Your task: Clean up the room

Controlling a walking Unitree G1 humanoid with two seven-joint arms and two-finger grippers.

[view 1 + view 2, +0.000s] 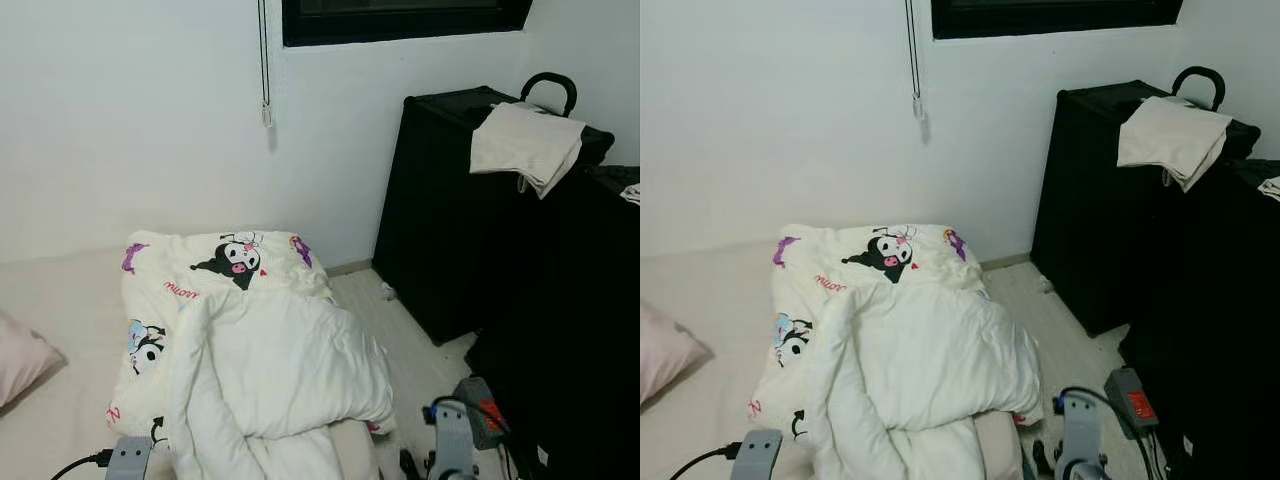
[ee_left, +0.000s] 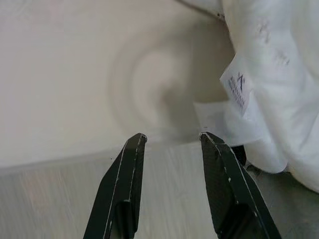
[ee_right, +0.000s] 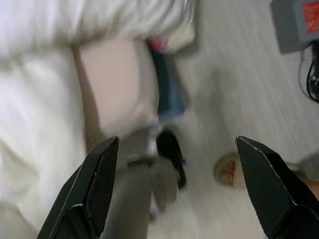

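Note:
A rumpled white comforter (image 1: 280, 360) printed with cartoon figures lies bunched on a low cream mattress (image 1: 60, 300). A pink pillow (image 1: 20, 355) rests at the mattress's left edge. My left gripper (image 2: 172, 137) is open, hanging low over the mattress edge beside a fold of the comforter (image 2: 279, 74) that carries a white label (image 2: 238, 87). My right gripper (image 3: 177, 142) is open wide above the pale floor, next to the comforter (image 3: 60, 74) at the mattress's right side. Nothing sits between either pair of fingers.
Tall black cases (image 1: 450, 200) stand against the right wall with a folded beige cloth (image 1: 525, 145) draped on top. A grey box with a red label (image 1: 1132, 398) and cables lies on the floor by my right arm. A blind cord (image 1: 265, 60) hangs down the wall.

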